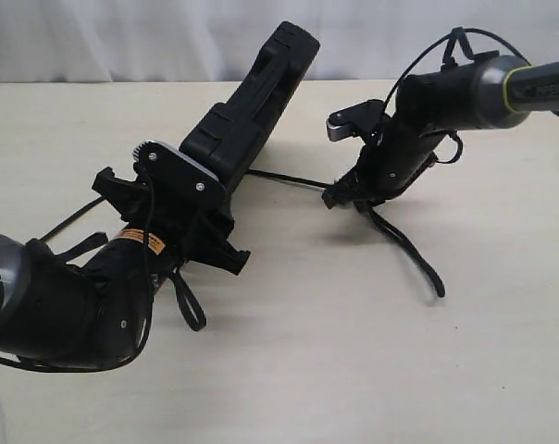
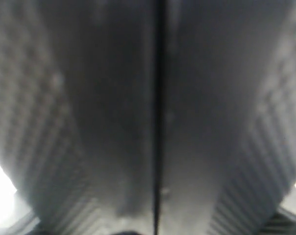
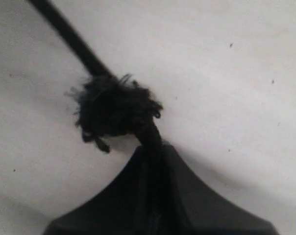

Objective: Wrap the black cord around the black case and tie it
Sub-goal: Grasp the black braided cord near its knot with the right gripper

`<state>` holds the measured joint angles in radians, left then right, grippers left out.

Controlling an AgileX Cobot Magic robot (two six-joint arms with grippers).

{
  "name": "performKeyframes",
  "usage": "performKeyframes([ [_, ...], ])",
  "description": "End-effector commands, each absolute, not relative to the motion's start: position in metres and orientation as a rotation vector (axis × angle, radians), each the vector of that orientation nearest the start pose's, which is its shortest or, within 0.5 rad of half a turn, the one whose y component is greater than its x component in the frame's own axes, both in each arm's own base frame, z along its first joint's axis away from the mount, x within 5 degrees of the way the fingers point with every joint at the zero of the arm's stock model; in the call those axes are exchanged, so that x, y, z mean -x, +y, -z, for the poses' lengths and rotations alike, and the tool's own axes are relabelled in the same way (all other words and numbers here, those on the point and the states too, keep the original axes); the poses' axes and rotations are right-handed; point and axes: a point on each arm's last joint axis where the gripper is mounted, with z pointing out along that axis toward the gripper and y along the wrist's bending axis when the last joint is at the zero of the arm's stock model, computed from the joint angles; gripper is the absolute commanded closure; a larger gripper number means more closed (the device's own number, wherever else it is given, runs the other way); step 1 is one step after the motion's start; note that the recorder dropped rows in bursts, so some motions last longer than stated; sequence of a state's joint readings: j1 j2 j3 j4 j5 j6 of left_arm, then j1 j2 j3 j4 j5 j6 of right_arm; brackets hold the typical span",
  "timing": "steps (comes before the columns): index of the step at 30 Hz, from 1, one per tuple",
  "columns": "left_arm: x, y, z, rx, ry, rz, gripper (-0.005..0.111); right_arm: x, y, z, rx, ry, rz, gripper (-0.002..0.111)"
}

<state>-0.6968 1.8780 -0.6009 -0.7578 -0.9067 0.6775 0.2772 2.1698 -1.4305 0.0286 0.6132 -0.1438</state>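
Beige table (image 1: 354,351); left jaws grip black case (image 1: 261,92); orange label (image 1: 136,239) illegible.

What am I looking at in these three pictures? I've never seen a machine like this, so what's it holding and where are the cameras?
It is a robot with two arms, each ending in a gripper, a two-fingered clamp. The wide picture comes from a camera off the arms; the other two come from cameras on the wrists. The left gripper clamps the black case, tilted up above the pale table. Its wrist camera sees only the case, close up and blurred. The right gripper pinches the black cord, which runs over from the case. Its wrist camera shows the cord's fuzzy knot just beyond the fingertips.
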Motion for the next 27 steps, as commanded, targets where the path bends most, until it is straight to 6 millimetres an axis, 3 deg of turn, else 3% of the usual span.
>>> performKeyframes([
  [1,-0.270,-0.148,-0.135,-0.350,1.820,-0.325,0.107,-0.400,0.085,-0.141,0.230,2.855,-0.165,0.104],
  [3,-0.270,-0.149,-0.134,-0.361,1.822,-0.311,0.107,-0.385,0.063,-0.134,-0.113,2.910,-0.365,0.104],
  [4,-0.270,-0.149,-0.135,-0.359,1.820,-0.302,0.107,-0.378,0.061,-0.125,-0.271,2.920,-0.475,0.103],
  [5,-0.270,-0.152,-0.134,-0.385,1.821,-0.282,0.107,-0.373,0.065,-0.120,-0.319,2.915,-0.528,0.098],
  [8,-0.269,-0.155,-0.132,-0.423,1.831,-0.256,0.107,-0.362,0.092,-0.121,-0.285,2.961,-0.633,0.052],
  [9,-0.269,-0.155,-0.132,-0.423,1.831,-0.256,0.107,-0.359,0.096,-0.136,-0.134,2.941,-0.641,0.042],
  [10,-0.269,-0.155,-0.132,-0.423,1.831,-0.256,0.107,-0.357,0.092,-0.152,-0.043,2.910,-0.604,0.041],
  [12,-0.269,-0.155,-0.132,-0.425,1.830,-0.255,0.107,-0.349,0.077,-0.190,0.363,2.807,-0.313,0.041],
  [13,-0.269,-0.156,-0.132,-0.432,1.826,-0.253,0.107,-0.345,0.075,-0.200,0.555,2.762,-0.253,0.041],
  [15,-0.269,-0.156,-0.132,-0.436,1.824,-0.251,0.107,-0.338,0.072,-0.203,1.290,2.512,-0.114,0.045],
  [17,-0.269,-0.156,-0.133,-0.441,1.822,-0.250,0.107,-0.327,0.071,-0.185,2.073,1.966,-0.016,0.069],
  [18,-0.269,-0.157,-0.133,-0.448,1.818,-0.248,0.107,-0.326,0.070,-0.181,2.226,1.784,0.035,0.073],
  [20,-0.269,-0.158,-0.133,-0.459,1.812,-0.244,0.107,-0.328,0.067,-0.170,2.277,1.639,0.189,0.072],
  [23,-0.269,-0.158,-0.133,-0.461,1.811,-0.244,0.107,-0.320,0.091,-0.156,2.419,1.388,0.333,0.072],
  [24,-0.269,-0.158,-0.133,-0.461,1.811,-0.244,0.107,-0.317,0.104,-0.150,2.551,1.242,0.369,0.072],
  [27,-0.269,-0.158,-0.133,-0.466,1.815,-0.244,0.107,-0.318,0.113,-0.130,2.765,0.981,0.476,0.072],
])
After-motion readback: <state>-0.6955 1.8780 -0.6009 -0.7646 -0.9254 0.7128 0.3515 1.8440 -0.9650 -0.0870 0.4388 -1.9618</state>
